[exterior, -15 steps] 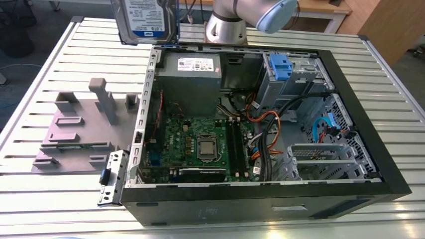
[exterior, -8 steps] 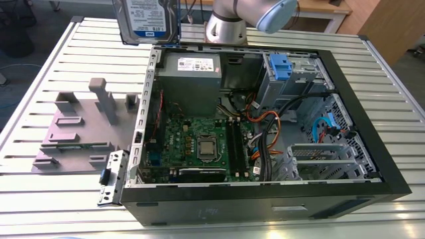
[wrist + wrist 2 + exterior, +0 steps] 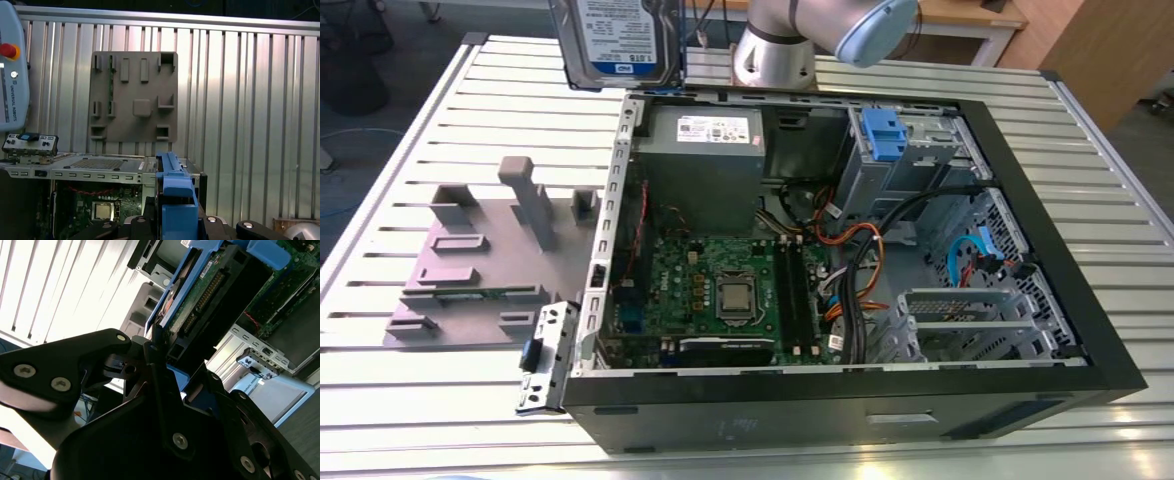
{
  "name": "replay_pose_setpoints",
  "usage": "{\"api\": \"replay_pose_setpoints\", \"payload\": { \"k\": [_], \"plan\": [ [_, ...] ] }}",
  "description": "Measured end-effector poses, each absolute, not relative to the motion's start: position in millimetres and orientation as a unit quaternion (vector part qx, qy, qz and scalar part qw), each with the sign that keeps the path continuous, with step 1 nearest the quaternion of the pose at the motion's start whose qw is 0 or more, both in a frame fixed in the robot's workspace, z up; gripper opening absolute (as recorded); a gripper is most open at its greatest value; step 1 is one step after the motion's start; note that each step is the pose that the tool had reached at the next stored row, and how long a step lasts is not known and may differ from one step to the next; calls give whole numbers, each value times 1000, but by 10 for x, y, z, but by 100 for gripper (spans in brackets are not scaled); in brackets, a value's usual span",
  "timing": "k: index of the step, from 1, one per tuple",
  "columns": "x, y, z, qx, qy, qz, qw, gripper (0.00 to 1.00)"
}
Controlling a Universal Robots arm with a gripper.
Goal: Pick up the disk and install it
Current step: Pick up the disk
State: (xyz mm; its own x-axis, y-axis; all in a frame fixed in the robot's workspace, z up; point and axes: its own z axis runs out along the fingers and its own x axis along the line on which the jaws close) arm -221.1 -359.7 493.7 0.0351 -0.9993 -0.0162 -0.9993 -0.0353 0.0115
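- Silver with a blue frame, the disk (image 3: 616, 40) is lifted clear of the tabletop (image 3: 440, 130). In the exterior view it hangs near the far corner of the open computer case (image 3: 1067, 260), and its label faces the camera.
- The robot arm (image 3: 781, 45) stands just at the exterior view's right of the disk.
- In the second wrist view the black hand (image 3: 162, 352) is clenched on the disk (image 3: 200, 295). One of its fingers (image 3: 154, 347) presses on the blue frame, and the green board side of the disk is visible.
- In the first wrist view the disk (image 3: 175, 192) is seen edge-on between the black parts of the hand, with the case (image 3: 100, 175) and its green main board beyond it.
- A grey holder plate (image 3: 480, 260) lies flat on the tabletop, at the exterior view's left of the case, and a thin green circuit board sits on it.
- Inside the case a small blue latch (image 3: 883, 135) sits on the drive cage, near the grey power box (image 3: 700, 150).
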Motion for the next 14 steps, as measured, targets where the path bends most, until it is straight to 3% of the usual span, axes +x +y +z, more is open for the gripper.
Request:
{"api": "replay_pose_setpoints", "payload": {
  "k": [14],
  "plan": [
    [-2171, -3597, 4937, -719, 695, 10, 2, 36]
  ]
}}
